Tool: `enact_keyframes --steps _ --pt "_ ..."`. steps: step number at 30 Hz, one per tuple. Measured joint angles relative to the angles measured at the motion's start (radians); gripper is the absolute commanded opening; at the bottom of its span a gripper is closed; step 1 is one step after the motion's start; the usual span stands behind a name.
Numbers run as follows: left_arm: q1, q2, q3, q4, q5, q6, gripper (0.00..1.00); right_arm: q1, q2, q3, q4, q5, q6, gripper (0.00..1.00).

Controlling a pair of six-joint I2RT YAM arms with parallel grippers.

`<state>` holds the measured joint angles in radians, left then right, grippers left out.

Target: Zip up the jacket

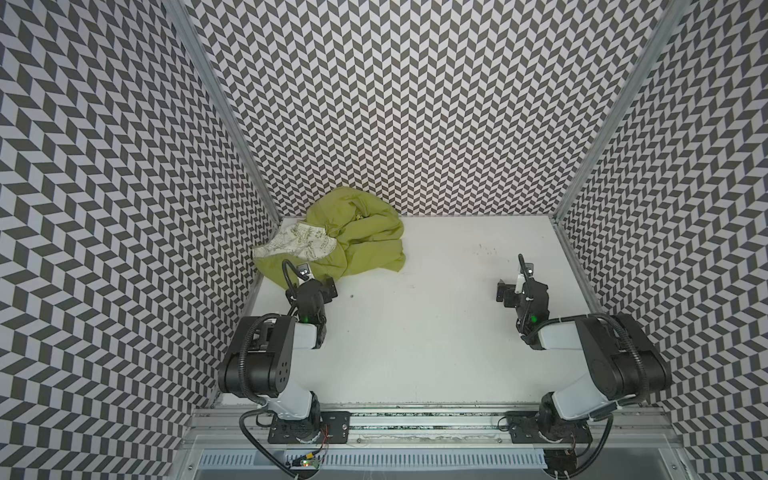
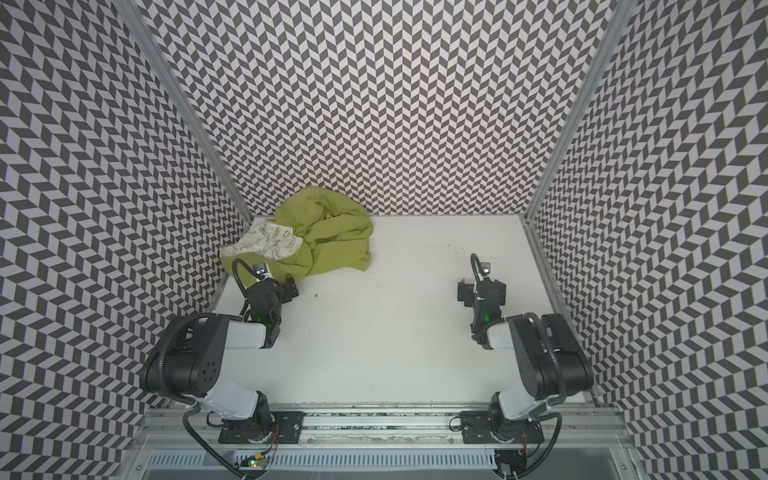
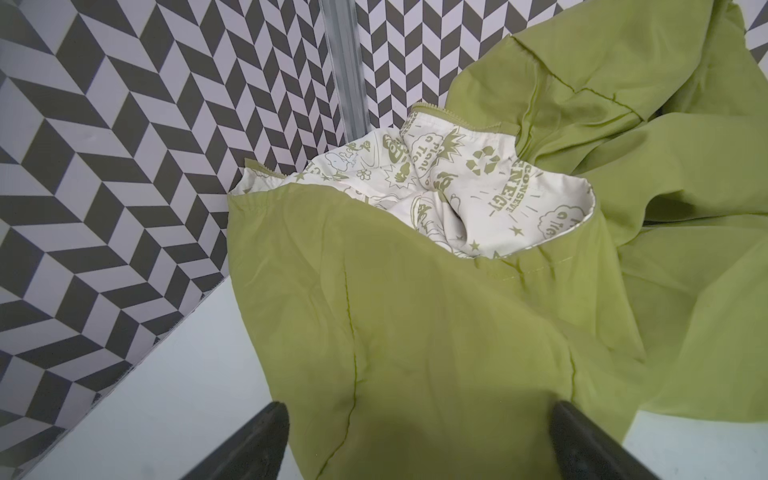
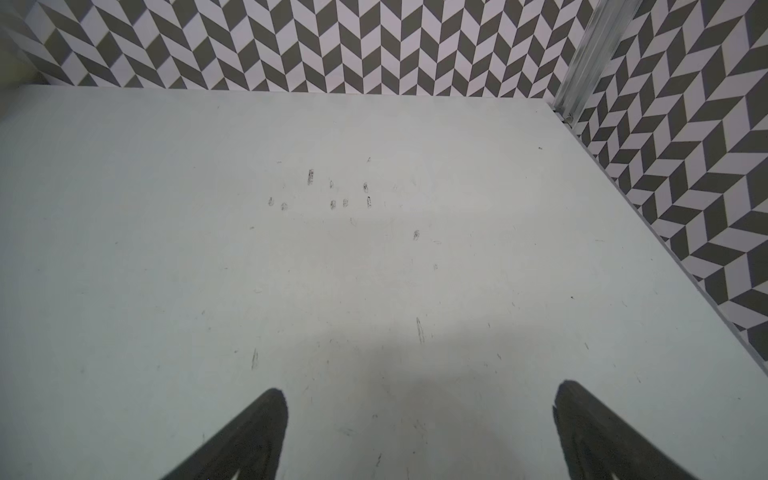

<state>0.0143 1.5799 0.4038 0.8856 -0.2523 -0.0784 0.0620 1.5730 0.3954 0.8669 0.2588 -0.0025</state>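
Green cloth fills my left wrist view: the jacket (image 3: 415,316) lies crumpled in the far left corner of the tabletop (image 1: 415,340), bunched against the patterned walls, with its cream lining (image 3: 478,195) turned outward. My left tool (image 3: 419,415) hangs at the near hem, jaws spread wide, gripping nothing. My right tool (image 4: 419,399) sits well apart over bare tabletop, likewise wide and empty.

Nothing zips while the garment is a heap, so the step in hand, as I judge it, is to drag it out and spread it flat. I'd pinch a single layer of that near hem, low and shallow, then pull toward the middle where the right tool can reach it. A strip of zipper teeth (image 3: 440,113) shows along the lining's edge. The slider I can't find, so I'd unfold gently and avoid burying that edge.
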Motion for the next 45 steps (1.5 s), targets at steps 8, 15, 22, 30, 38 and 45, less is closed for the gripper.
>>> enact_keyframes --steps 8,15,22,30,38,45 --pt "0.0 0.0 0.0 0.0 0.0 -0.001 1.0 0.001 0.0 0.0 0.0 0.0 0.0 1.0" --pt "0.0 0.0 0.0 0.0 0.0 -0.001 1.0 0.001 0.0 0.0 0.0 0.0 0.0 1.0" --pt "0.0 0.0 0.0 0.0 0.0 -0.001 1.0 0.001 0.0 0.0 0.0 0.0 0.0 1.0" --pt "0.0 0.0 0.0 0.0 0.0 -0.001 1.0 0.001 0.0 -0.001 0.0 0.0 0.0 1.0" --pt "0.0 0.0 0.0 -0.001 0.0 -0.001 1.0 0.001 0.0 -0.001 0.0 0.0 0.0 1.0" --pt "-0.01 -0.081 0.038 -0.15 -0.003 0.006 1.0 0.0 -0.085 -0.085 0.028 0.008 0.011 1.0"
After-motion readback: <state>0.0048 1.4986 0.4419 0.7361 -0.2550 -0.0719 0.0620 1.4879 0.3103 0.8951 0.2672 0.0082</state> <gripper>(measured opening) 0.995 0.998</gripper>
